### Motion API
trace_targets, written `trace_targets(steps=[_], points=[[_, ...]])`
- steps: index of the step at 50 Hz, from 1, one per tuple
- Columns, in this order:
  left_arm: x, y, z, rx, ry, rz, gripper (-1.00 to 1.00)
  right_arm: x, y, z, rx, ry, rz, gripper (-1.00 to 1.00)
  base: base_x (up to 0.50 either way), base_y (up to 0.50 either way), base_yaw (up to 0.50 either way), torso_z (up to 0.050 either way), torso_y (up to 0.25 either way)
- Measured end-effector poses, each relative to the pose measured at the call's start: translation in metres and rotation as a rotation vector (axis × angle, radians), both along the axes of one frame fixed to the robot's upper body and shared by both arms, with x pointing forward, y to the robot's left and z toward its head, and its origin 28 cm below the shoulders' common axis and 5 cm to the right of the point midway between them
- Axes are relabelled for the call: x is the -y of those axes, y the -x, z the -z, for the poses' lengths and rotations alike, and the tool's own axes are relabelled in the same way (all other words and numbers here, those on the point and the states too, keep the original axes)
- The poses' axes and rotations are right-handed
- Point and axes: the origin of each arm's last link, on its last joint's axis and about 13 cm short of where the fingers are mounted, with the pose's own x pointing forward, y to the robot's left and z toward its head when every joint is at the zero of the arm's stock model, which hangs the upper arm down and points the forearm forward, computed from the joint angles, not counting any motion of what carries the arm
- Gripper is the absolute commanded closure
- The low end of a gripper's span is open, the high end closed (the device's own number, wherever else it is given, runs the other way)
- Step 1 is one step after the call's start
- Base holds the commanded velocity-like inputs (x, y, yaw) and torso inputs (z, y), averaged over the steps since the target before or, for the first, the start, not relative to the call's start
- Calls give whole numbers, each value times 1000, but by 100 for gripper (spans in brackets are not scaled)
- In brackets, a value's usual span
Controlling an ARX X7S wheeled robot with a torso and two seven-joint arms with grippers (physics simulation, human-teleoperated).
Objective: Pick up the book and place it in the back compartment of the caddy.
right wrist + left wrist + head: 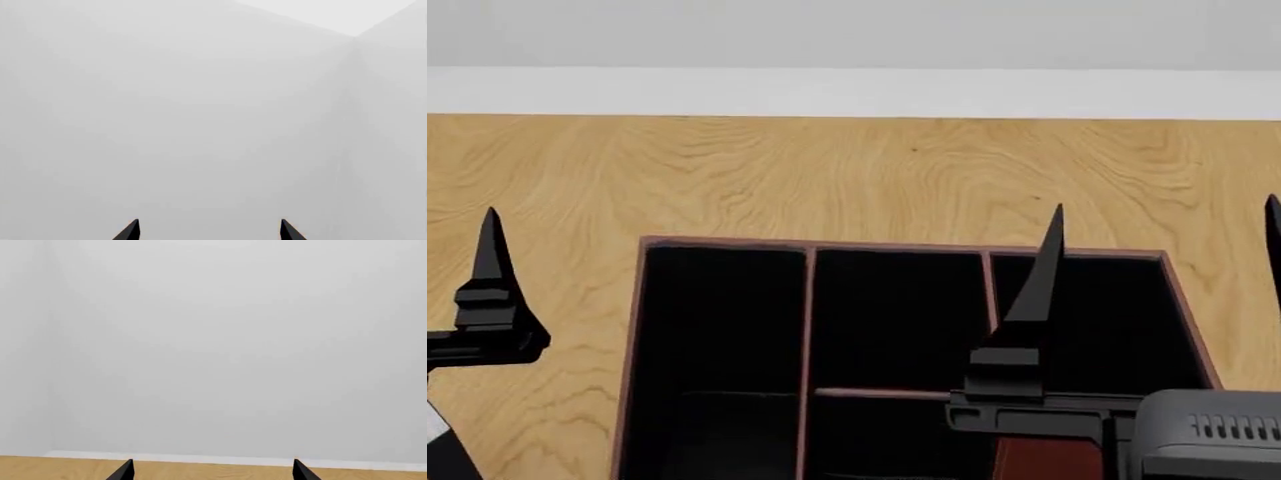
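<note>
the surface (827, 180) is light brown wood with wavy lines in it. behind it runs a white strip (854, 92) along the bottom of a plain pale grey wall (854, 30). two walls meet in a corner (353, 37).

No lettering, no label, no brand, no number and no sign can be read in any of the three views.
</note>
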Motion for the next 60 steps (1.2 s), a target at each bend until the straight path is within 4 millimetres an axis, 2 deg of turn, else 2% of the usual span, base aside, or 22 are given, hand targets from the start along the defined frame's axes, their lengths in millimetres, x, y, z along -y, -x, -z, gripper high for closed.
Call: trace_targets(steps=[24, 31, 43, 60], points=[[0, -1, 0, -4, 5, -1, -100, 0, 3, -2, 21, -8, 6, -100, 45, 0, 0, 0, 0], [-2, -1, -5, -37, 57, -26, -100, 0, 5, -3, 28, -12, 10, -100, 0, 0, 0, 0, 0], [-17, -12, -34, -79, 149, -150, -100, 1, 8, -5, 37, -13, 10, -100, 0, 0, 0, 0, 0], [-39, -55, -77, -188, 231, -377, -100, -1, 9, -6, 35, -17, -3, -100, 0, 0, 0, 0, 0]])
